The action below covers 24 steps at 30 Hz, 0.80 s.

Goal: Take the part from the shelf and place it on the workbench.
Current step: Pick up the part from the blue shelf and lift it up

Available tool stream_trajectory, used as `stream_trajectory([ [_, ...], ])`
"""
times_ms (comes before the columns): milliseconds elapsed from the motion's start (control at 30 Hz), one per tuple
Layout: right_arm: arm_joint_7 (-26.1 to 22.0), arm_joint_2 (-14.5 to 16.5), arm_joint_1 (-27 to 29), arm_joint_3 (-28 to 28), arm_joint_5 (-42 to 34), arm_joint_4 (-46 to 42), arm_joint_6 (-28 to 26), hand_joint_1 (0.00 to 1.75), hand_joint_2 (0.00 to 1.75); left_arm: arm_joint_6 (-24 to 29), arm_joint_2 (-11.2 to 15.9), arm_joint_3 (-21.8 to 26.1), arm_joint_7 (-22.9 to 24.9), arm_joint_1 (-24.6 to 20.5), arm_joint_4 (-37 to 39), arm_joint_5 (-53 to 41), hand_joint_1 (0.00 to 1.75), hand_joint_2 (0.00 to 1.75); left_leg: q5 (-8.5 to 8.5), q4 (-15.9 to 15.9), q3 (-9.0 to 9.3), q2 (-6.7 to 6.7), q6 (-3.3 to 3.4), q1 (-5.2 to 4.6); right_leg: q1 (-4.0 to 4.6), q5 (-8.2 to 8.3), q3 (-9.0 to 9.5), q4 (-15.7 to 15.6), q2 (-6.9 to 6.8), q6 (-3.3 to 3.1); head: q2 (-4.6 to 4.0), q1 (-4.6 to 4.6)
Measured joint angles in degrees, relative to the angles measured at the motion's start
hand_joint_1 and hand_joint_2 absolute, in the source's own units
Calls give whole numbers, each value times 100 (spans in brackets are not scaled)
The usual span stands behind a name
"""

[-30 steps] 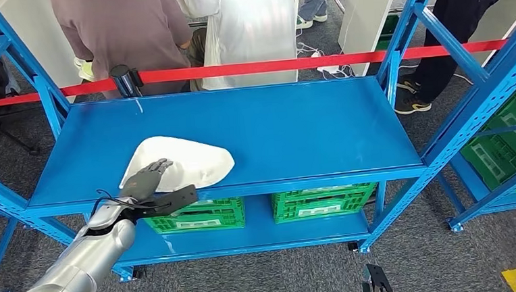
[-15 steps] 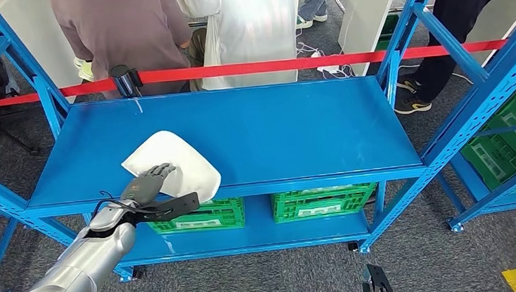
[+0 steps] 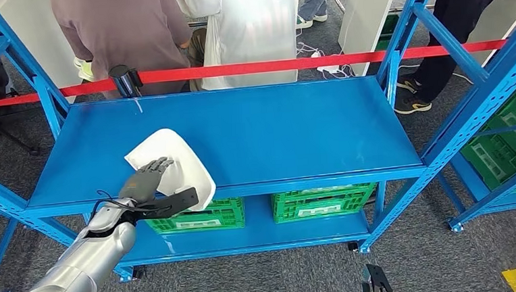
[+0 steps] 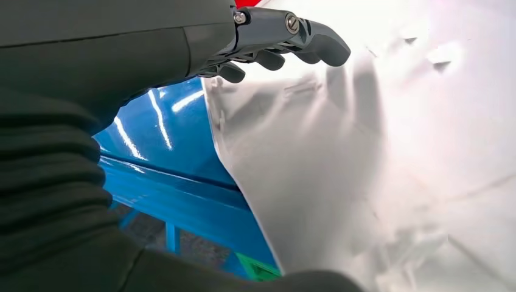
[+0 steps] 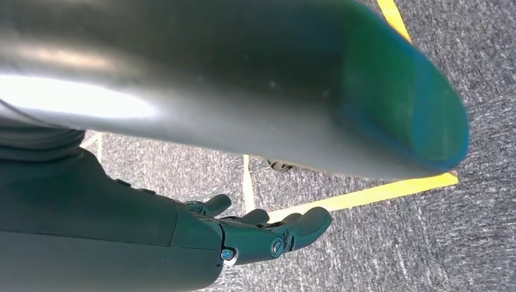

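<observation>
A white, flat, rounded part (image 3: 169, 158) lies at the front left of the blue shelf (image 3: 275, 131), one end sticking out past the front edge. My left hand (image 3: 147, 188) is open there, with dark fingers over the part. In the left wrist view the part (image 4: 377, 170) is close and pale, with my fingers (image 4: 286, 36) held nearly straight over it. My right hand (image 5: 243, 234) hangs over the grey floor, fingers apart and holding nothing.
Green crates (image 3: 319, 202) stand on the lower shelf. A red barrier tape (image 3: 271, 66) runs behind the rack, with several people standing past it. Blue uprights (image 3: 398, 49) frame the shelf, and a second rack with green crates (image 3: 512, 137) stands at the right.
The part has swung round under my left hand, from lying wide across the shelf to pointing over the front edge. The hand has stayed near the front edge.
</observation>
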Motion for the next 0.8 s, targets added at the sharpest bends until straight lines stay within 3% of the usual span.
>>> stream_trajectory([
  [100, -5, 0, 0, 0, 11, 0, 1, 0, 0, 32, -1, 0, -20, -1, -2, 7, 0, 175, 0, 0, 2, 0, 0, 0, 0, 0, 2, 0, 0, 0, 0, 1],
  [233, -15, 0, -1, 0, 38, 0, 7, 0, 0, 20, -1, 0, -101, -1, -2, 95, 0, 0, 0, 0, 7, 0, 0, 0, 0, 0, 6, 0, 0, 0, 0, 1],
  [800, -15, 0, -2, 0, 101, 0, 20, 0, 0, -61, 118, 0, -274, 0, -2, 263, 0, 0, 1, -1, 7, 0, -2, 0, 0, -2, 5, 3, 0, -2, 0, -1],
])
